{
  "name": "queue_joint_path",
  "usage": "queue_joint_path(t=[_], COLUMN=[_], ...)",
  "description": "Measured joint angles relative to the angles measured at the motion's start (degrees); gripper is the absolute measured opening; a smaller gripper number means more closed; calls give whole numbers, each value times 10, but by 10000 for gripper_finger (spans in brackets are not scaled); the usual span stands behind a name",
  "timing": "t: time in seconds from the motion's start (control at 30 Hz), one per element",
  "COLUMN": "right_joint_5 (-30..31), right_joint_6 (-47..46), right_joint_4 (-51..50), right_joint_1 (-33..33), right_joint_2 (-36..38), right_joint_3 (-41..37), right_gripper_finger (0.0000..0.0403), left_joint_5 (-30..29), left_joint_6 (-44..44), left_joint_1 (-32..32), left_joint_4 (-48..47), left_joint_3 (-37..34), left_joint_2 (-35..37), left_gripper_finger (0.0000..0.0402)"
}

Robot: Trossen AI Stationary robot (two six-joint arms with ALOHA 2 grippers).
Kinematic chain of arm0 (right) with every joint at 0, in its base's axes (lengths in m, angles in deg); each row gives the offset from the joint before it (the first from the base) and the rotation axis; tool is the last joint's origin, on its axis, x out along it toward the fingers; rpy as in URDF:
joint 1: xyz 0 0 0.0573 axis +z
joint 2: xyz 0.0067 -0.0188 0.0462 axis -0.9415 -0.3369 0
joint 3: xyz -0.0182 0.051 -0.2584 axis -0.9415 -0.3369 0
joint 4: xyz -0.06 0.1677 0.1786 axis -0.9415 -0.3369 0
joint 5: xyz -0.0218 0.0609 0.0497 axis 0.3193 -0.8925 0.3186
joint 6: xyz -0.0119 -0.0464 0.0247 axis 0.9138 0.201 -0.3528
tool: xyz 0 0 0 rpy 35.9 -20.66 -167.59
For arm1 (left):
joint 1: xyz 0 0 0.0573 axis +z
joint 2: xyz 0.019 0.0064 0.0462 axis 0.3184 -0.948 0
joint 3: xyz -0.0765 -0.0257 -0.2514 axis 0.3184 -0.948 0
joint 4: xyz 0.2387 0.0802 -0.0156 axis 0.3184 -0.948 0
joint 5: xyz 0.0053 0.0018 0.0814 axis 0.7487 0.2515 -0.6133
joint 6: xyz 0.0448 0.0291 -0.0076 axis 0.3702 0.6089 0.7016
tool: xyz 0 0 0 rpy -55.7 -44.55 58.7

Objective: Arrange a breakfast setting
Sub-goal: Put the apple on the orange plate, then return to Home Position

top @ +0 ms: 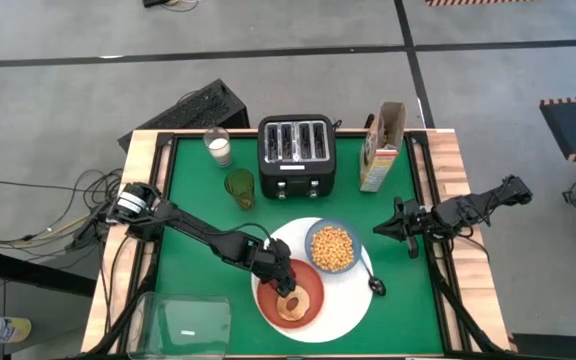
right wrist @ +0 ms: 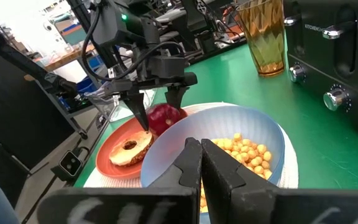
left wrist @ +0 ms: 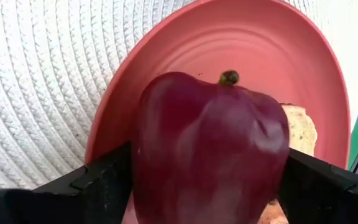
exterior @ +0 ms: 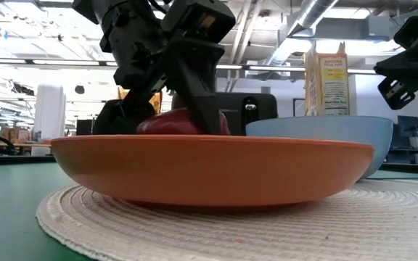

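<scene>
From above, the left gripper [top: 280, 277] hides the glossy dark red food piece [left wrist: 210, 149] its fingers pinch over the smooth orange-red plate [top: 308, 298]; beside the bowl [top: 332, 246], the right gripper [top: 400, 226] is pressed together.

A black toaster [top: 296, 155] stands at the back — flanked by a milk glass [top: 218, 147], green glass [top: 240, 187] and cereal box [top: 381, 146].

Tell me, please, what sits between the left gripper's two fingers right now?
A dark red apple, held between the left gripper fingers over the orange-red plate, as the left wrist view shows.
</scene>
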Motion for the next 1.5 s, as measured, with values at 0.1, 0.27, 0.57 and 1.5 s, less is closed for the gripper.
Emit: queue_joint_path(t=[0.1,0.27,0.57,1.5], right_joint_5=[0,0,0,0], right_joint_6=[0,0,0,0], right_joint_4=[0,0,0,0], right_joint_1=[0,0,0,0], right_joint_2=[0,0,0,0], right_joint_3=[0,0,0,0], right_gripper_finger=[33,33,33,33], left_joint_5=[0,0,15,20], left_joint_6=[0,-10,-22,-31], left_joint_1=[0,0,0,11], left_joint_4=[1,2,1,-31], left_joint_3=[0,0,0,1], left_joint_2=[0,0,1,41], left_gripper_finger=[333,350,369,371])
